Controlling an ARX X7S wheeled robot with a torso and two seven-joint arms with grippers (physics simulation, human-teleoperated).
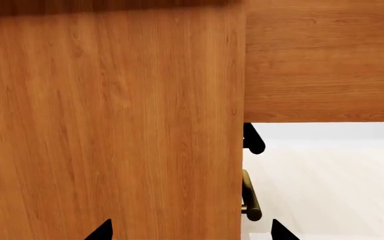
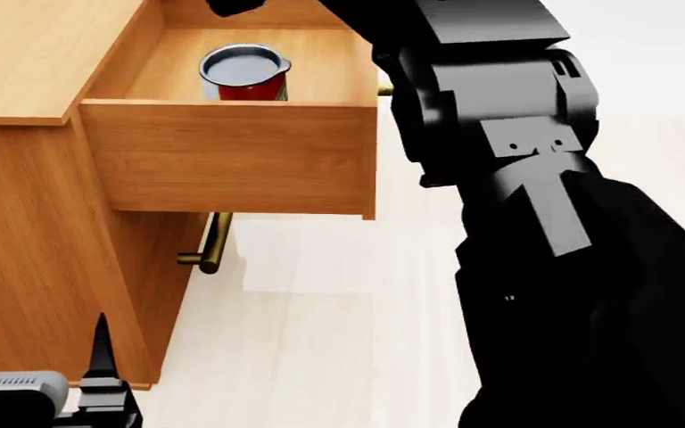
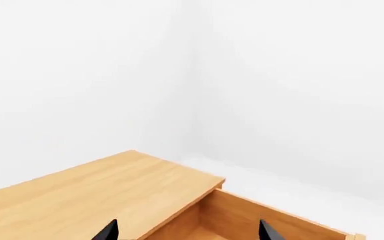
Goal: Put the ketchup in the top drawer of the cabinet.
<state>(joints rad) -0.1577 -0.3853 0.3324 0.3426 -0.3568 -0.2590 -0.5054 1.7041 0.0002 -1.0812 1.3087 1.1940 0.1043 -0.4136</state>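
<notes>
While the left end effector (image 2: 36, 343) hangs low beside the cabinet (image 2: 33, 259) front with its fingers spread and empty, the drawer (image 2: 229, 156) above stands pulled out. Inside it the ketchup (image 2: 245, 73) sits upright. Farther up, the right end effector (image 3: 186, 231) is wide and empty.

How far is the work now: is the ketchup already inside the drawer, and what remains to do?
Mostly done. The ketchup stands upright inside the top drawer, which is pulled out of the cabinet. Nothing is in hand: the left gripper hangs open and empty low beside the cabinet, and the right gripper is open above the drawer, holding nothing. The drawer is open; closing it may remain, if wanted.
</notes>
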